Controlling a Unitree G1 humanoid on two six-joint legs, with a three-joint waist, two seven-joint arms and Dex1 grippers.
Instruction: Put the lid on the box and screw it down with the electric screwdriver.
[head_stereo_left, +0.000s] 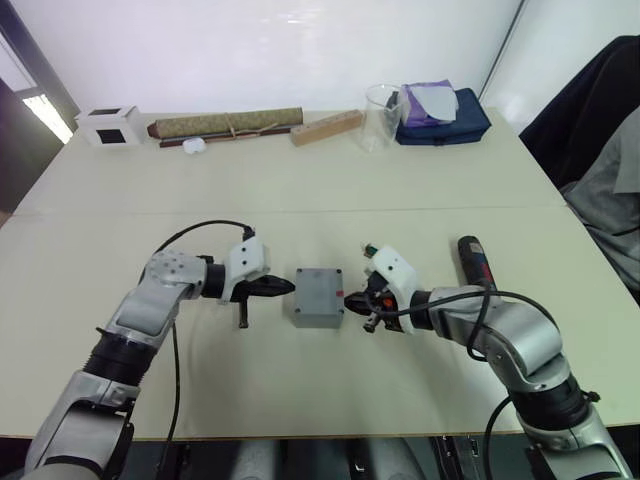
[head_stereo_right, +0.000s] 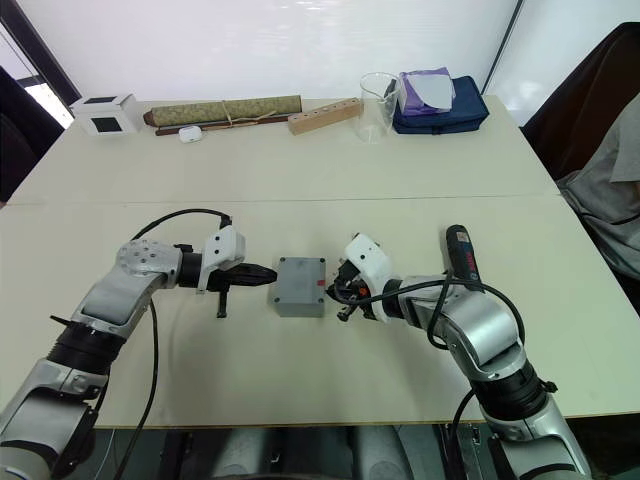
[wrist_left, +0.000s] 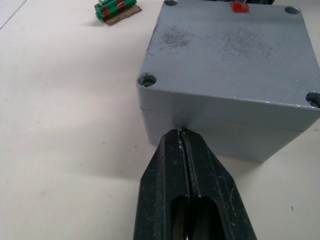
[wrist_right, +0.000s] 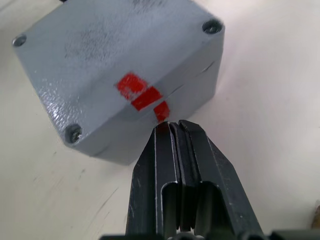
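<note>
Beige worktop (head_stereo_left: 300, 200): lid (wrist_left: 230, 50) seated on the grey box (head_stereo_left: 319, 296), left gripper (head_stereo_left: 283, 286) and right gripper (head_stereo_left: 356, 299), fingers closed and empty, pressing opposite sides; squaring should be gentle, electric screwdriver (head_stereo_left: 473, 258) lying just beyond the right arm

- The lid (head_stereo_left: 320, 289) sits on the box (head_stereo_left: 318, 315), mid-surface (head_stereo_left: 300, 190) — between both tools.
- Left tool (head_stereo_left: 288, 286) touches its left side; right tool (head_stereo_left: 350, 297), the right.
- The electric screwdriver (head_stereo_left: 474, 261) lies further right.
</note>
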